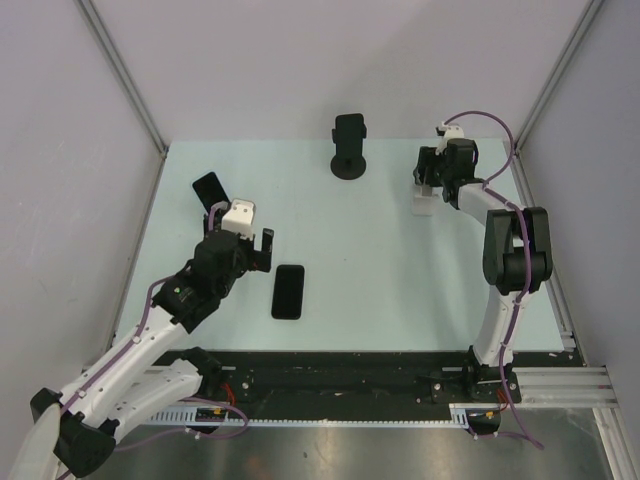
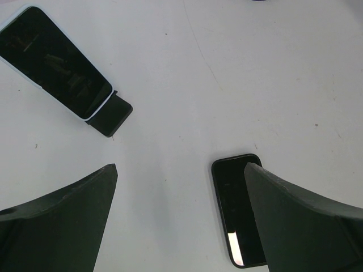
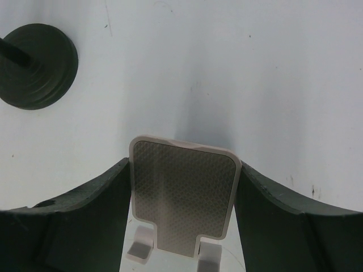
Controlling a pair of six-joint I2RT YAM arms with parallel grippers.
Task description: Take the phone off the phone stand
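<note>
A black phone [image 1: 288, 292] lies flat on the table, also in the left wrist view [image 2: 235, 209]. My left gripper [image 1: 245, 235] hangs open and empty just left of it [image 2: 180, 170]; its right finger [image 2: 300, 221] overlaps the phone's edge. A second phone [image 2: 54, 62] leans on a low black stand [image 2: 110, 116] at the far left [image 1: 210, 188]. A third phone [image 1: 349, 130] sits on a black round-base stand [image 1: 349, 166]. My right gripper [image 1: 428, 185] is shut on an empty white stand [image 3: 182, 192], its fingers [image 3: 91, 215] touching both side edges.
The black round base [image 3: 37, 65] lies left of and beyond the white stand. Grey walls and metal posts [image 1: 125, 80] close the table at the back and sides. The black rail [image 1: 330, 380] with the arm bases runs along the near edge.
</note>
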